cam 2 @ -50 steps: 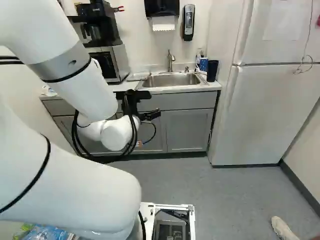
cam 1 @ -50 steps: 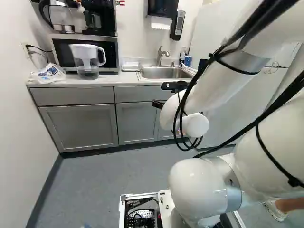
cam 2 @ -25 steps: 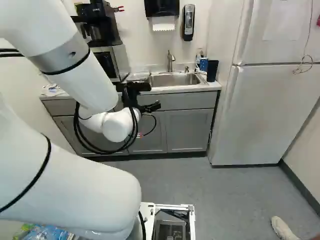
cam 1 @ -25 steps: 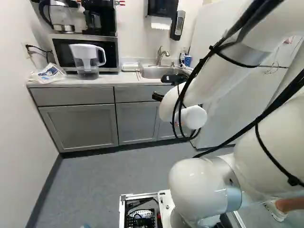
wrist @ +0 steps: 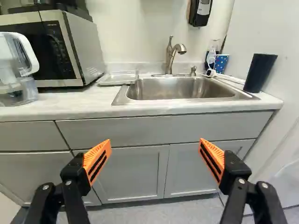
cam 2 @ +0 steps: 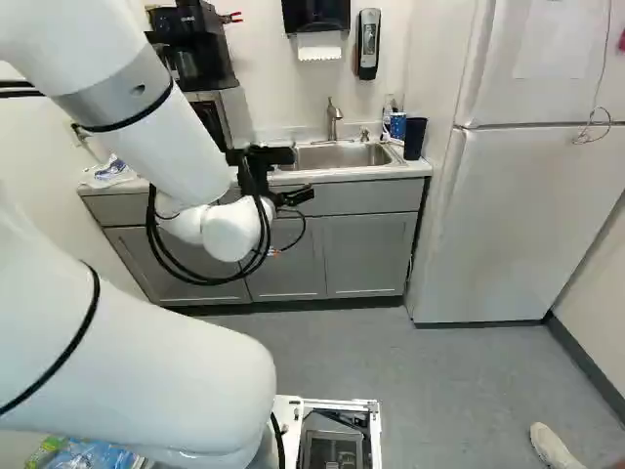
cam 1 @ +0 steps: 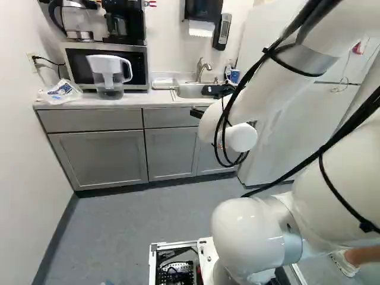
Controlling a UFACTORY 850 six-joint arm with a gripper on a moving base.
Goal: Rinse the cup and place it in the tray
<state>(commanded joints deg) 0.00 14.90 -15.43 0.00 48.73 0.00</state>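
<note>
One dark cup [cam 2: 415, 139] and a blue cup [cam 2: 397, 125] stand close together, right of upper centre in the right base view; the empty, wide-spread gripper [wrist: 155, 141] could topple either if it approaches off-line.

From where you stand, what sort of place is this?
Probably an office kitchenette: there's a steel sink set in a counter, a microwave beside it, and a large white fridge.

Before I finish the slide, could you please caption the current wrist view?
Open gripper facing the sink, with cups beside it.
</note>
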